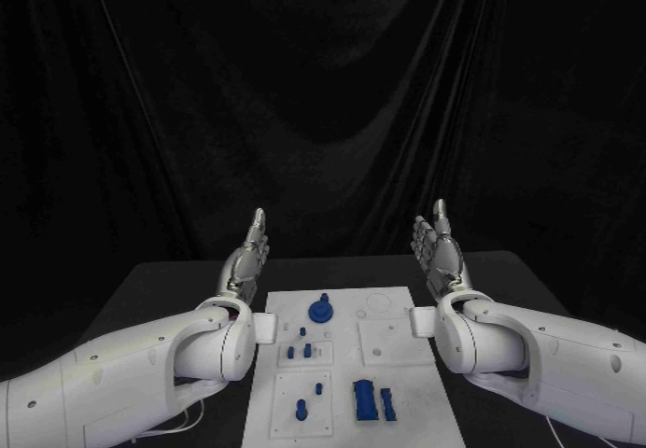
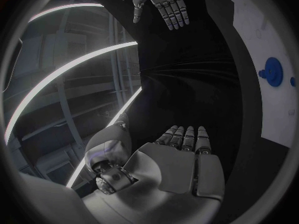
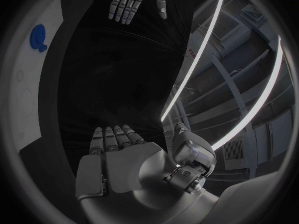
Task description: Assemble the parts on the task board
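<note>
The white task board (image 1: pixel 404 392) lies in the middle of the black table. A round blue part (image 1: pixel 320 311) stands near its far end, three small blue pegs (image 1: pixel 299 352) sit at mid-board, and a blue block (image 1: pixel 365 399) with a bar (image 1: pixel 389 404) lies at the near right; a blue peg (image 1: pixel 301 411) is at the near left. My left hand (image 1: pixel 247 261) is raised left of the board, fingers straight up and side by side, holding nothing. My right hand (image 1: pixel 442 254) is raised the same way on the right, empty. The left wrist view shows the left hand (image 2: pixel 181 159), the right hand (image 2: pixel 163 4) and the round part (image 2: pixel 272 72). In the right wrist view the right hand (image 3: pixel 115 157) faces the left hand (image 3: pixel 131 0) across the board (image 3: pixel 31 84).
The black table (image 1: pixel 161 289) extends on both sides of the board under my arms. A black curtain (image 1: pixel 323 112) hangs behind it.
</note>
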Tool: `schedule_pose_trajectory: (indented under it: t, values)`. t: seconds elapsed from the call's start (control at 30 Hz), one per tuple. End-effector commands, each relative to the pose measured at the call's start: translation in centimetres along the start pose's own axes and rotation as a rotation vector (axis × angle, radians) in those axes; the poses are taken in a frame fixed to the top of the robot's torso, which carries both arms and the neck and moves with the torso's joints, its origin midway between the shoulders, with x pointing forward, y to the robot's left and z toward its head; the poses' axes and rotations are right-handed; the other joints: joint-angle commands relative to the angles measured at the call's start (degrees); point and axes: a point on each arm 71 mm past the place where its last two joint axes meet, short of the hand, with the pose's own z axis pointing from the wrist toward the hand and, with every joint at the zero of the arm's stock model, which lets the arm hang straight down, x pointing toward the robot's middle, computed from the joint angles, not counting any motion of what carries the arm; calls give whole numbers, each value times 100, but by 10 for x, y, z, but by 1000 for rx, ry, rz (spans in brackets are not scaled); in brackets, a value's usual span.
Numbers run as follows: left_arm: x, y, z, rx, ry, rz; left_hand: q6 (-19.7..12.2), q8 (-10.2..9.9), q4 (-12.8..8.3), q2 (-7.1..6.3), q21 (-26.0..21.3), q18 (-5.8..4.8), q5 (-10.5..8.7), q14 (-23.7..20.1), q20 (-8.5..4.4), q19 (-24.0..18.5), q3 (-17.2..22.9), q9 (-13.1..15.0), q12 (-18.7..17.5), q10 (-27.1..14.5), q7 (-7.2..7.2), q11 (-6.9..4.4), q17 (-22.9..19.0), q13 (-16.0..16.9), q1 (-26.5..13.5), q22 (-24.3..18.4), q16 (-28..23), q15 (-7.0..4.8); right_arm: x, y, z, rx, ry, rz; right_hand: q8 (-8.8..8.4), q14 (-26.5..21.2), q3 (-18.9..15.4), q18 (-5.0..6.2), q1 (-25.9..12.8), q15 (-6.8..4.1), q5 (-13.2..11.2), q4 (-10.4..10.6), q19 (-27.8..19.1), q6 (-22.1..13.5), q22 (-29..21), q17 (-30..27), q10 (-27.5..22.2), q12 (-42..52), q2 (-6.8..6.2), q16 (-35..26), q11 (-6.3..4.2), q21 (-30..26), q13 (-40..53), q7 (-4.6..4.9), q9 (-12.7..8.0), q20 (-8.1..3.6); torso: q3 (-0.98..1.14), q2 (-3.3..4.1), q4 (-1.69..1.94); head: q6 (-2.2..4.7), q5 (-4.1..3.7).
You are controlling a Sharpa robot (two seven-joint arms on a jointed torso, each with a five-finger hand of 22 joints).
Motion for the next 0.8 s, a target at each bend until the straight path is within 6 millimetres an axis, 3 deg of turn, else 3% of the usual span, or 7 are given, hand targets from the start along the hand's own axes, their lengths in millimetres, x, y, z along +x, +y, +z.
schedule_pose_trajectory:
  t: [0.03, 0.43, 0.5, 0.53, 0.8]
  values:
    - [-3, 2, -1, -28, -60, 7, -82, -27, -93, -27, -19, -120, -164, 8, -39, -6, 67, -8, -19, 11, 0, 49, -9, -8, -503, -7, -21, 28, -2, -2, 0, 22, -23, -7, -20, -11, 0, -42, -36, -21, -20, -15, -2, -20, -7, -6, -20, -21, 7, -21, -1, -21, -6, 0, -7, -30, 3, -10, -4, -1, -2]
    - [-3, 2, -1, -28, -60, 7, -82, -27, -93, -27, -19, -120, -164, 8, -39, -6, 67, -8, -19, 11, 0, 49, -9, -8, -931, -7, -21, 28, -2, -2, 0, 22, -23, -7, -20, -11, 0, -42, -36, -21, -20, -15, -2, -20, -7, -6, -20, -21, 7, -21, -1, -21, -6, 0, -7, -30, 3, -10, -4, -1, -2]
    - [-3, 2, -1, -28, -60, 7, -82, -27, -93, -27, -19, -120, -164, 8, -39, -6, 67, -8, -19, 11, 0, 49, -9, -8, -1129, -7, -21, 28, -2, -2, 0, 22, -23, -7, -20, -11, 0, -42, -36, -21, -20, -15, -2, -20, -7, -6, -20, -21, 7, -21, -1, -21, -6, 0, -7, -30, 3, -10, -4, -1, -2]
    - [-3, 2, -1, -28, -60, 7, -82, -27, -93, -27, -19, -120, -164, 8, -39, -6, 67, -8, -19, 11, 0, 49, -9, -8, -1539, -7, -21, 28, -2, -2, 0, 22, -23, -7, -20, -11, 0, -42, -36, -21, -20, -15, -2, -20, -7, -6, -20, -21, 7, -21, -1, -21, -6, 0, -7, -30, 3, -10, -4, -1, -2]
    - [-3, 2, -1, -28, -60, 7, -82, -27, -93, -27, -19, -120, -164, 8, -39, -6, 67, -8, -19, 11, 0, 49, -9, -8, -1539, -7, -21, 28, -2, -2, 0, 22, -23, -7, -20, -11, 0, -42, -36, -21, -20, -15, -2, -20, -7, -6, -20, -21, 7, -21, -1, -21, -6, 0, -7, -30, 3, -10, -4, -1, -2]
